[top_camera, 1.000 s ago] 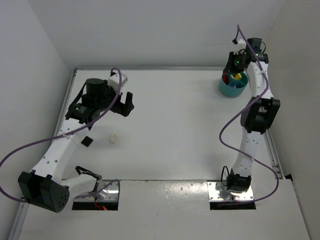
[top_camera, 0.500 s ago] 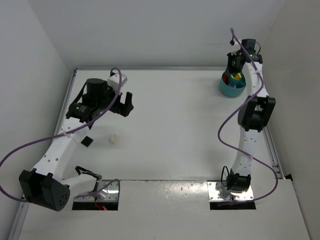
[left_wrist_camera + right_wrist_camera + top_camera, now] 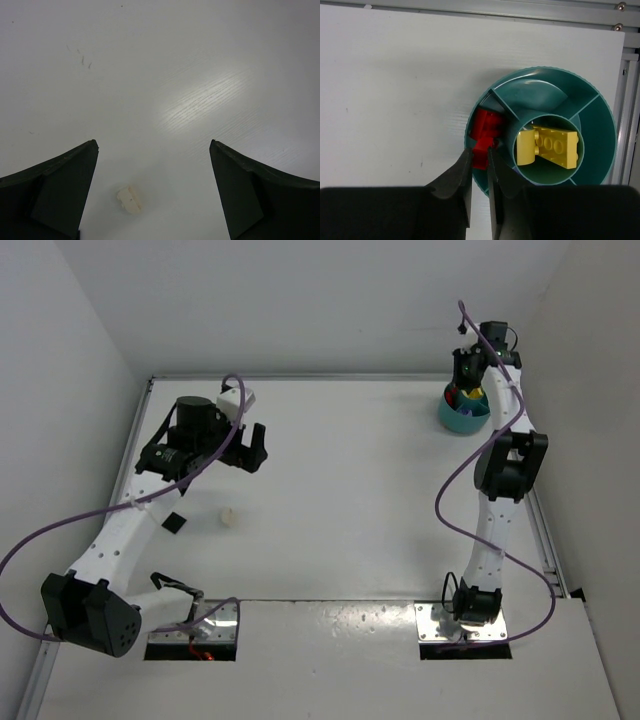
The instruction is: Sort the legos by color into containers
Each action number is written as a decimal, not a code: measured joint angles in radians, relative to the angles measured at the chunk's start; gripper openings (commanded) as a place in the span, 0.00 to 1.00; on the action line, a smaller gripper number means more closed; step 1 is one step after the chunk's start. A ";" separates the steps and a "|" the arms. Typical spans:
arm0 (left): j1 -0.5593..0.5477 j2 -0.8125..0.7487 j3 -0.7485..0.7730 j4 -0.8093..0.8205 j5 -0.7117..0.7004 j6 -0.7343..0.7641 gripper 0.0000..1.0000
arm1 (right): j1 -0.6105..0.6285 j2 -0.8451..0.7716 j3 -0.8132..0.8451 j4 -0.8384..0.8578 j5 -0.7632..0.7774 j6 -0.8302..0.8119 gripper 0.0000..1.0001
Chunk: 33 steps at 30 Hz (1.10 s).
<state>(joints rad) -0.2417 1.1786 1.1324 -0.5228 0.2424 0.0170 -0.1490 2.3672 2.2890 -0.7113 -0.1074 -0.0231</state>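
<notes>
The right gripper [image 3: 480, 150] is hanging over the teal dish [image 3: 540, 87], its fingers nearly together, with red legos [image 3: 487, 125] at their tips in an outer wedge (whether one is pinched I cannot tell). In the round middle compartment yellow legos [image 3: 550, 146] are lying. The left gripper [image 3: 153, 145] is hovering spread wide above the table [image 3: 200, 50], a cream lego [image 3: 130, 200] lying well below its fingers

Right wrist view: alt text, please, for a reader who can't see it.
A nearly closed gripper pinches a red brick over the left wedge of a teal dish; yellow bricks sit in its round centre compartment. The dish stands on a white table.
</notes>
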 measured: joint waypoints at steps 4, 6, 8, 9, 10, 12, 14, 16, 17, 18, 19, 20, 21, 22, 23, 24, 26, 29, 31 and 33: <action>0.000 0.000 -0.001 0.001 -0.018 0.000 1.00 | 0.000 0.005 0.000 0.000 0.004 -0.002 0.27; 0.001 -0.001 -0.003 0.000 -0.030 0.000 1.00 | 0.000 0.005 0.000 0.000 0.004 -0.003 0.31; 0.005 -0.002 -0.008 0.002 -0.040 0.000 1.00 | 0.000 0.005 0.000 0.000 0.004 -0.003 0.34; 0.009 -0.005 -0.013 0.002 -0.042 -0.001 1.00 | 0.000 0.005 0.000 0.000 0.004 -0.004 0.34; 0.015 -0.009 -0.019 0.002 -0.047 -0.003 1.00 | 0.000 0.005 0.000 0.000 0.004 -0.003 0.34; 0.040 -0.022 -0.031 0.002 -0.048 -0.003 1.00 | 0.000 0.005 0.000 0.000 -0.003 -0.003 0.34; 0.071 -0.037 -0.044 -0.002 -0.048 0.004 1.00 | 0.000 0.003 0.000 -0.003 -0.027 -0.003 0.34; 0.111 -0.052 -0.056 -0.020 -0.043 0.031 1.00 | 0.001 -0.005 -0.002 -0.010 -0.068 -0.003 0.35; 0.137 -0.060 -0.066 -0.034 -0.039 0.057 0.97 | 0.002 -0.013 -0.004 -0.016 -0.092 -0.003 0.36; 0.150 -0.062 -0.072 -0.043 -0.037 0.070 0.96 | 0.002 -0.025 -0.009 -0.026 -0.122 -0.003 0.38; 0.168 -0.064 -0.081 -0.063 -0.030 0.097 0.96 | 0.003 -0.042 -0.019 -0.035 -0.162 -0.003 0.40; 0.187 -0.067 -0.097 -0.078 -0.025 0.132 0.96 | 0.005 -0.065 -0.031 -0.045 -0.200 -0.003 0.41; 0.201 -0.071 -0.119 -0.090 -0.022 0.164 0.95 | 0.009 -0.089 -0.046 -0.052 -0.239 -0.004 0.41; 0.215 -0.075 -0.148 -0.110 -0.022 0.198 0.93 | 0.016 -0.118 -0.062 -0.064 -0.276 -0.004 0.42; 0.225 -0.077 -0.174 -0.132 -0.024 0.231 0.90 | 0.022 -0.144 -0.075 -0.072 -0.309 -0.004 0.42; 0.231 -0.077 -0.201 -0.153 -0.031 0.259 0.87 | 0.032 -0.171 -0.087 -0.078 -0.338 -0.004 0.44; 0.235 -0.064 -0.237 -0.193 -0.042 0.297 0.84 | 0.052 -0.215 -0.111 -0.084 -0.383 -0.004 0.44; 0.227 -0.024 -0.275 -0.217 -0.076 0.325 0.84 | 0.083 -0.260 -0.153 -0.087 -0.431 -0.004 0.45; 0.217 0.005 -0.294 -0.217 -0.100 0.332 0.84 | 0.103 -0.275 -0.183 -0.092 -0.454 -0.004 0.46; 0.205 0.031 -0.306 -0.216 -0.115 0.336 0.83 | 0.120 -0.281 -0.212 -0.100 -0.472 -0.003 0.46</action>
<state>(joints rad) -0.0368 1.2091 0.8265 -0.7391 0.1276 0.3534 -0.0288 2.0865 2.0766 -0.8116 -0.5789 -0.0257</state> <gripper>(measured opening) 0.839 0.460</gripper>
